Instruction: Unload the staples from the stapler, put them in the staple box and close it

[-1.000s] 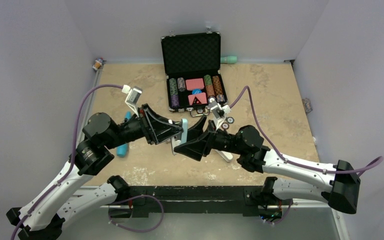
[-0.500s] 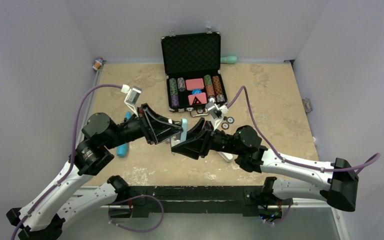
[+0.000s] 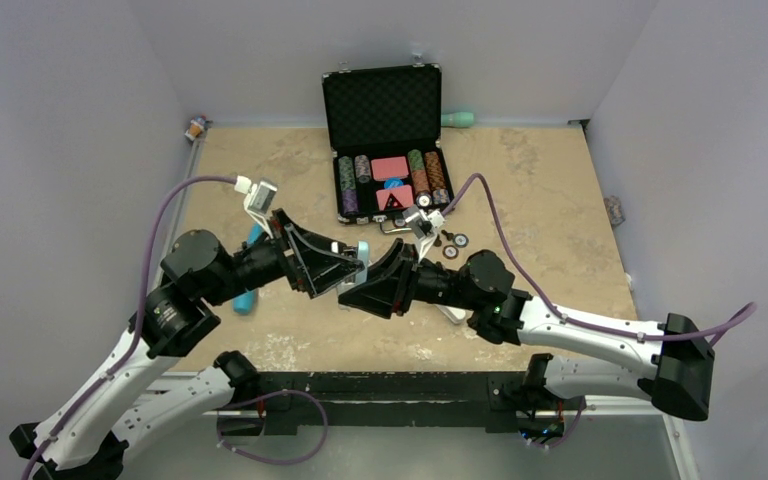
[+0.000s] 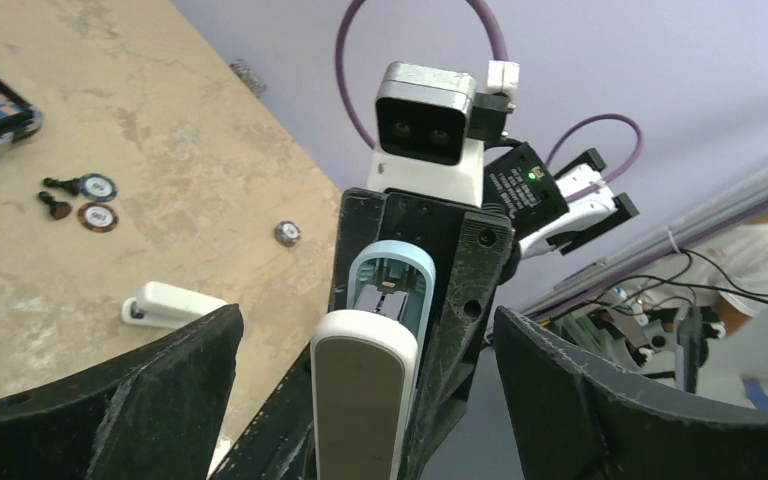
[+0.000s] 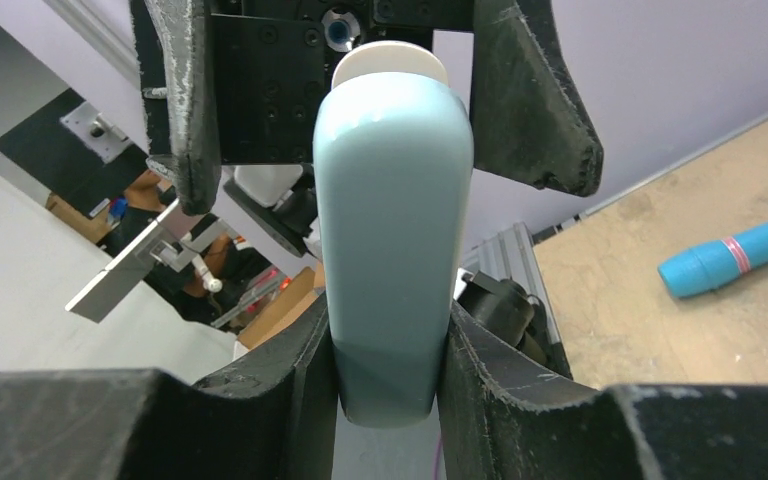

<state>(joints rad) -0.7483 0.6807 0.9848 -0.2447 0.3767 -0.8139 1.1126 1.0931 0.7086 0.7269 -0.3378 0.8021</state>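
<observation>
I have the stapler (image 5: 392, 250) off the worktop (image 3: 550, 220), held in the air on the near side of the open case (image 3: 380, 105), between my two arms. My right gripper (image 5: 390, 330) has its jaws clamped on the pale blue body, one pad on each long side. My left gripper (image 4: 365, 320) faces it with jaws wide apart: the stapler's white underside stands between them, touching neither. From my left wrist I see the blue top's rim showing past the white part, with a narrow channel inside it, so the stapler looks at least partly opened. I cannot tell whether a strip of staples sits in that channel. I see no loose staples on the worktop near the case, so I judge the unloading itself is not yet done. What looks settled is the lift and a firm one-sided hold. What is left, as I read it, is to expose the channel fully, then pull or tip the staples out.
</observation>
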